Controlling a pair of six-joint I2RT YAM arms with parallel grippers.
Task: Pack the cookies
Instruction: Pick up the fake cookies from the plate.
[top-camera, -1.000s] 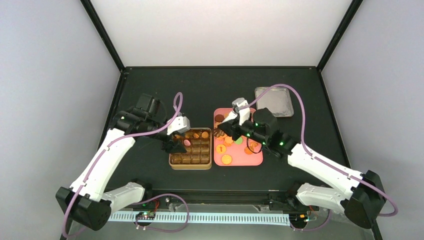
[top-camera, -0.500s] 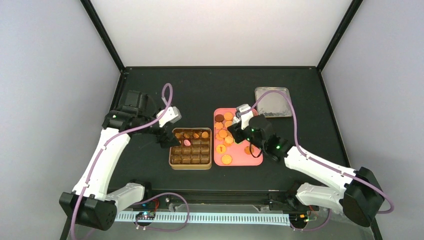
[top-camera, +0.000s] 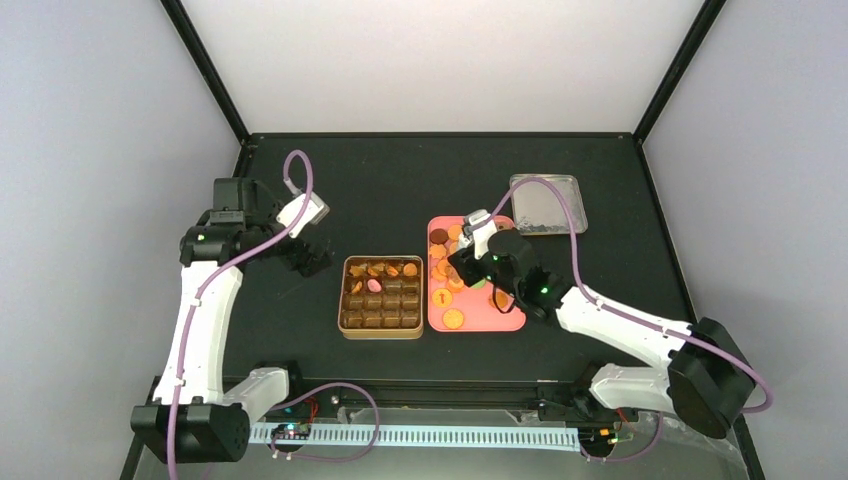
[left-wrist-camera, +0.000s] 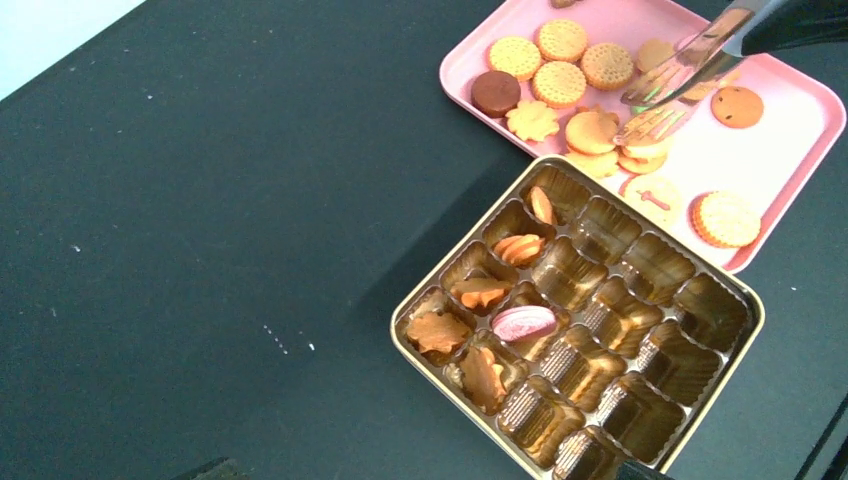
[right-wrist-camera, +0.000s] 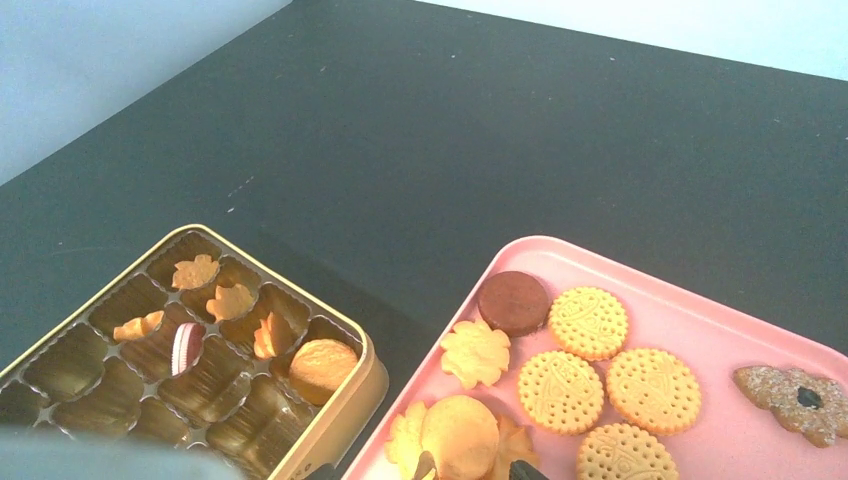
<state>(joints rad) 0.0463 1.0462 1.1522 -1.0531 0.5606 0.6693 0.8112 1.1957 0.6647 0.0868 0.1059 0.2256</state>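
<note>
- Nearest in, the gold tin sits just left of the pink tray, the two side by side and almost touching.
- Most of the tin's brown compartments hold nothing. A handful of orange cookies sit in its far row, and one pale pink cookie lies in the row in front of them.
- The left gripper hangs over bare black table, off the tin's far-left corner. Its jaws are spread wide and it carries nothing.
- The right gripper is over the left half of the pink tray, clamped on a pair of metal tongs.
- The right wrist view shows the tong tips either side of a round golden cookie, low over the pile. Whether they are pinching it I cannot tell.
- The rest of the loose cookies are on the tray. There are ridged round ones, a flower shape, one dark brown disc at the far-left corner, and a brown one with a dark centre off to the right.
- Farthest back, a silver metal tray lies flat just beyond the pink tray's far-right corner.
</note>
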